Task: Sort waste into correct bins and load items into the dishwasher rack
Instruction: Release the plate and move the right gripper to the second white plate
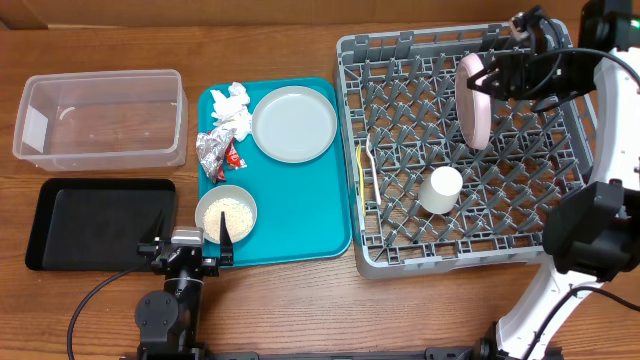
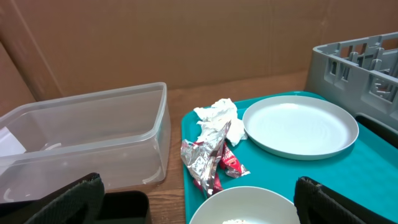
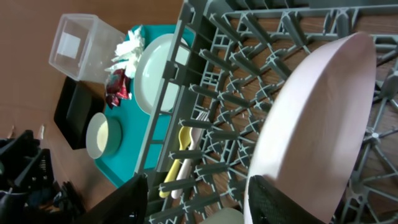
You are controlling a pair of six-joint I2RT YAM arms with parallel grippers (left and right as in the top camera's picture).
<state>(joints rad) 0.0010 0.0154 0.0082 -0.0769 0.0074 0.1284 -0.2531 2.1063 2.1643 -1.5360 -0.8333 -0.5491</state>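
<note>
My right gripper (image 1: 497,78) (image 3: 199,186) hangs open over the grey dishwasher rack (image 1: 460,150). A pale pink plate (image 1: 474,100) (image 3: 317,118) stands on edge there, its rim beside one finger (image 3: 286,199). A white cup (image 1: 440,190) and a thin yellow utensil (image 1: 362,165) (image 3: 180,158) also lie in the rack. On the teal tray (image 1: 300,215) are crumpled tissue (image 2: 217,115), a foil wrapper (image 2: 202,158), a red packet (image 2: 233,163), a pale grey plate (image 2: 298,124) and a small bowl (image 1: 226,213) holding rice. My left gripper (image 1: 190,242) (image 2: 202,199) stays open and empty near the bowl (image 2: 249,205).
The clear tub (image 1: 100,118) (image 2: 93,130) sits at the back left with the black tray (image 1: 95,222) in front of it, both left of the teal tray. The rack's wall (image 2: 360,62) rises right of the teal tray. A brown cardboard wall backs the table.
</note>
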